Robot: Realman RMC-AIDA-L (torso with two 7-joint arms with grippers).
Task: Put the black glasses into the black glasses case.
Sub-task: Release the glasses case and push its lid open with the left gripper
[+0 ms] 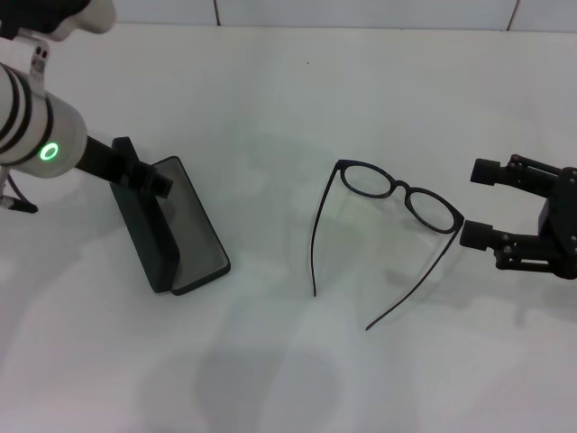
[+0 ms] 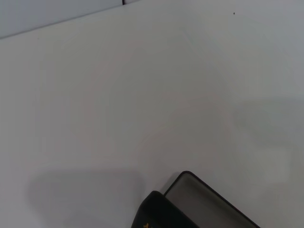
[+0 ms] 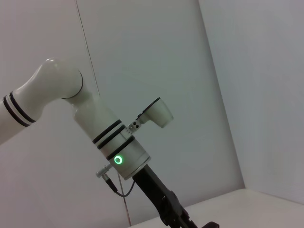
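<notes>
The black glasses [image 1: 397, 191] are lying unfolded on the white table [image 1: 288, 379], temple arms stretching toward the robot, well apart from the black glasses case [image 1: 171, 225], which is standing open on the robot's left. The left gripper [image 1: 144, 173] is partly open at the case's raised lid, while the right gripper [image 1: 476, 203] is hovering with fingers spread just beside the frame's right lens

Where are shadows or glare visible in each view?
Head view: soft shadows on the table near the black glasses case; no glare on the black glasses. Left wrist view: faint grey shadows on the table. Right wrist view: even light, no glare.
</notes>
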